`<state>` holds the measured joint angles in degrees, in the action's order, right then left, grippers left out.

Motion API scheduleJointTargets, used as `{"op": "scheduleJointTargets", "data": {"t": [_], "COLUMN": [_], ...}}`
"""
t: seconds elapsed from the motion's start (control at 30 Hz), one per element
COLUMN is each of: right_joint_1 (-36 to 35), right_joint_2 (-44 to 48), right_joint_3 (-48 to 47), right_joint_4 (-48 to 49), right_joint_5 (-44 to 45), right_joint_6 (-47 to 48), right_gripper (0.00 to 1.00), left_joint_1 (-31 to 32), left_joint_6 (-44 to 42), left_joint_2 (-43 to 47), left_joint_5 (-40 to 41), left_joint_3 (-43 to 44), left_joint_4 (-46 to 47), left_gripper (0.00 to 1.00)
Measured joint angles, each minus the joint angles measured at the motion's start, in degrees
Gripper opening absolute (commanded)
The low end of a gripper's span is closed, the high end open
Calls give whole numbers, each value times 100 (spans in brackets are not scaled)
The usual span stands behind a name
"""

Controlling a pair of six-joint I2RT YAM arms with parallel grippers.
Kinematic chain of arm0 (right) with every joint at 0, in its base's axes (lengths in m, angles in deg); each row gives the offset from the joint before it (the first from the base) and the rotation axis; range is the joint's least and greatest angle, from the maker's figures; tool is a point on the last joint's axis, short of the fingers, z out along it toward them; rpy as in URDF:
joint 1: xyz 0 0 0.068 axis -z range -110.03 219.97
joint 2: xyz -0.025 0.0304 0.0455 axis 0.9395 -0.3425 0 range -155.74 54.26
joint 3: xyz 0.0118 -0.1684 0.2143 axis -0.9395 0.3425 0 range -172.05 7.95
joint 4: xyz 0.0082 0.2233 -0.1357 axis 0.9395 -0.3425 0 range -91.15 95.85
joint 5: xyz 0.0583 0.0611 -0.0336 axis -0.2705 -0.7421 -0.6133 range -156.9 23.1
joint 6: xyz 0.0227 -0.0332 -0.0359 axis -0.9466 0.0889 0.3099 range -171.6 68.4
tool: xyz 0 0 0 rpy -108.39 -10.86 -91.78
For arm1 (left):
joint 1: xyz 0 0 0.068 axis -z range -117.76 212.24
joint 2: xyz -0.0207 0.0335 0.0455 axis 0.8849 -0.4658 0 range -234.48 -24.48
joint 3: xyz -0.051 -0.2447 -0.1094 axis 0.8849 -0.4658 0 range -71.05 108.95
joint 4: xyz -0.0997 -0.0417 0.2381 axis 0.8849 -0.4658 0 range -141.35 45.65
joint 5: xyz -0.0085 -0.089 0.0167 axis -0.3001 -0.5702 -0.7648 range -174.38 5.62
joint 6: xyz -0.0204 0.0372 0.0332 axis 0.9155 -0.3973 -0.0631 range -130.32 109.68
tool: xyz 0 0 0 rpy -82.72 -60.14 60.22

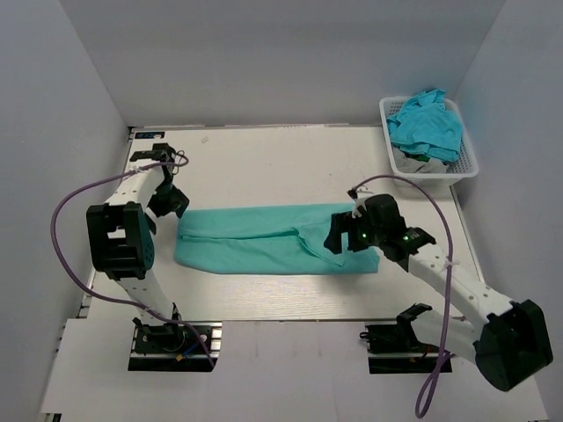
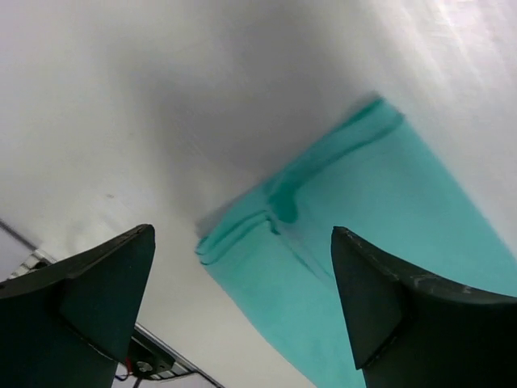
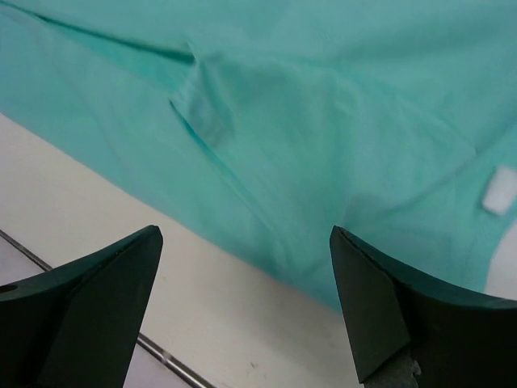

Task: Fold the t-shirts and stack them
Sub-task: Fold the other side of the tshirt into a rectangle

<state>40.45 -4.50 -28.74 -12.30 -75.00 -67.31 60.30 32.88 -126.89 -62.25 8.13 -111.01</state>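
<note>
One teal-green thin-fabric t-shirt (image 1: pixel 264 239) lies centre of white table (image 1: pixel 264 158) as a long left-right strip. Expect soft, light, limp: pinch all layers at end corners, else it sags. More turquoise tees (image 1: pixel 427 127) bunched in white plastic lattice basket (image 1: pixel 471 167), far right; count unclear. Two arms: left gripper (image 1: pixel 171 204) at strip's left end, right gripper (image 1: pixel 339 236) over its right end, both with fingers spread, holding nothing.

Overhead view above whole table (image 1: pixel 264 158), both wrist cameras close, angled down, sharing the teal t-shirt (image 1: pixel 255 242)
</note>
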Motion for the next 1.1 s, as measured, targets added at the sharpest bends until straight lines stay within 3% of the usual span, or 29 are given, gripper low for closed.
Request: {"op": "scheduleJointTargets", "data": {"t": [0.17, 0.37, 0.53, 0.7, 0.9, 1.1], "right_joint_1": [0, -144, -389, -542, -560, -542], "right_joint_2": [-1375, -2927, -3622, -4478, -4457, -3407], "right_joint_3": [-807, -1604, -1696, -2389, -2468, -2573], "right_joint_4": [850, 1394, 1360, 667, 79, -514], "right_joint_5": [-570, -1661, -2441, -2898, -2872, -2243], "right_joint_6": [-107, -299, -267, 247, 597, 699], "right_gripper": [90, 90, 90, 90, 90, 90], "left_joint_1": [83, 109, 138, 142, 144, 177], "left_joint_6": [-223, -422, -444, -372, -313, -348], "left_joint_2": [0, -28, -280, -588, -586, -483], "left_joint_5": [-710, -1709, -1923, -1908, -1834, -1539], "left_joint_3": [308, -9, -417, -671, -643, 72], "left_joint_4": [411, 1235, 1471, 1432, 1342, 1073], "left_gripper": [100, 100, 100, 100, 100, 100]}}
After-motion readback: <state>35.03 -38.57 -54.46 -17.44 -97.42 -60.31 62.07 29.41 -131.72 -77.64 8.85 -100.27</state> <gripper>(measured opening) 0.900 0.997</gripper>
